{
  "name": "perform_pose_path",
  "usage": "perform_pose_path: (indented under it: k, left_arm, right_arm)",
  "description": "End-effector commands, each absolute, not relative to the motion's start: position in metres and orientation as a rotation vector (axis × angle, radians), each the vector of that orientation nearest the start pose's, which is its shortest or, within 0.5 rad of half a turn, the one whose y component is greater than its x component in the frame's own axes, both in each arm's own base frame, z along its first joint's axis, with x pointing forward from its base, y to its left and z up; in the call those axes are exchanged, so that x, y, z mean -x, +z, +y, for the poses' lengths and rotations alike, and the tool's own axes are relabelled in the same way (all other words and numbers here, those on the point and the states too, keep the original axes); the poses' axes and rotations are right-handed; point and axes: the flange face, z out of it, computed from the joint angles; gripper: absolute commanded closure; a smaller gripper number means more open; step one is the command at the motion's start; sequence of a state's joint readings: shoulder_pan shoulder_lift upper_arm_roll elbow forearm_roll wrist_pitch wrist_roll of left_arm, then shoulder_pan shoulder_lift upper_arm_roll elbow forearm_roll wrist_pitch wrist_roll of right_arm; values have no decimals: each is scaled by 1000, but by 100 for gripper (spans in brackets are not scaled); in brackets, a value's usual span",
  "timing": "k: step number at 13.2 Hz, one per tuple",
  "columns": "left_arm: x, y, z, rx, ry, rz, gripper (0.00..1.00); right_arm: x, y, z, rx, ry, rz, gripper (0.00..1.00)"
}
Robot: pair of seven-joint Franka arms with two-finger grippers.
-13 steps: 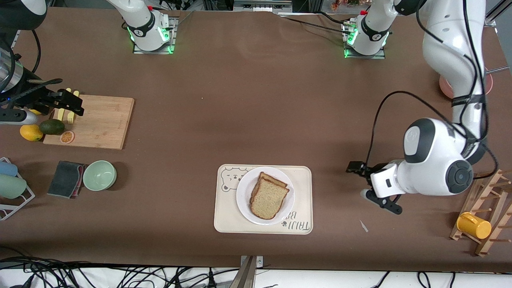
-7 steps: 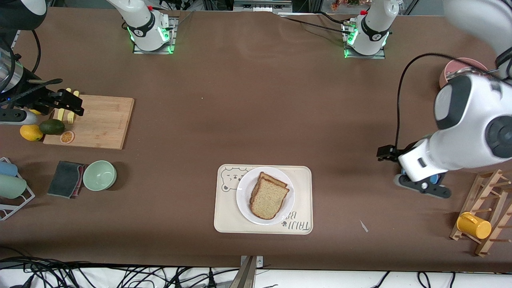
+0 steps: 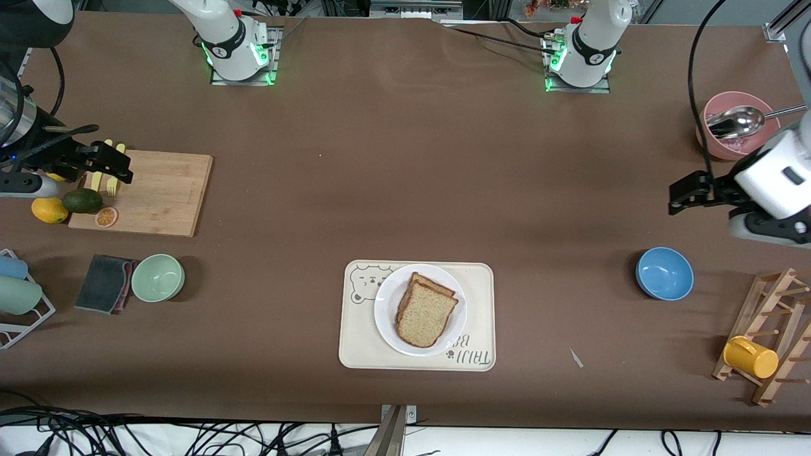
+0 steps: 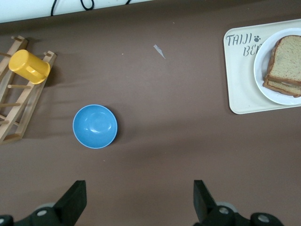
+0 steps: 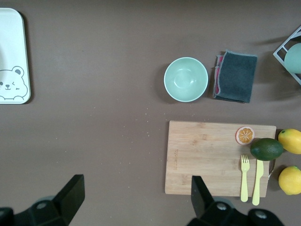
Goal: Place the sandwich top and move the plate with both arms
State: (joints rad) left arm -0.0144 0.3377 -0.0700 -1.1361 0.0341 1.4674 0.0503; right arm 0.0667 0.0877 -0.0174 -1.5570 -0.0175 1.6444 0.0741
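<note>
The sandwich top (image 3: 426, 314), a plain brown-crusted bread slice, lies on another slice on the white plate (image 3: 386, 310). The plate stands on the cream bear-printed tray (image 3: 355, 345). Bread (image 4: 287, 63), plate (image 4: 260, 70) and tray (image 4: 240, 89) also show in the left wrist view. My left gripper (image 3: 683, 195) is open and empty, up over bare table near the pink bowl, well away from the plate. In its wrist view the left gripper (image 4: 138, 202) is over bare table. My right gripper (image 3: 113, 164) is open and empty over the edge of the cutting board; the right gripper (image 5: 134, 197) shows the same in its wrist view.
A blue bowl (image 3: 664, 273) and a wooden rack with a yellow cup (image 3: 751, 356) stand toward the left arm's end, with a pink bowl (image 3: 713, 144) holding a spoon. A cutting board (image 3: 161, 193), green bowl (image 3: 158, 277), grey cloth (image 3: 104, 283) and fruit lie toward the right arm's end.
My left arm has swung up and away from the tray toward its end of the table, uncovering the blue bowl and pink bowl. The right arm, plate and bread have not moved.
</note>
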Motion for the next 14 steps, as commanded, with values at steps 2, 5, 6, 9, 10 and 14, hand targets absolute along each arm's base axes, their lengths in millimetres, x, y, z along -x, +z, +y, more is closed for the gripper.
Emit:
perform_pose_path:
  k: [2,5,6,9,10,14]
  left_arm:
    - [-626,602,-53,3101,72,190,0]
    - [-612,611,-55,3103,68,189,0]
    - [-604,605,-52,3125,85,176,0]
    - [-573,600,-45,3141,12,152,0]
    - [-572,602,-49,3140,21,164,0]
    - [-571,601,-58,3140,27,178,0]
  right_arm:
    - [-587,590,27,3148,2,52,0]
    - [-587,591,27,3148,-5,55,0]
    - [-587,591,27,3148,-5,52,0]
    - [-587,590,27,3148,-1,55,0]
    - [-587,590,27,3148,-1,55,0]
    - [-587,590,27,3148,-1,55,0]
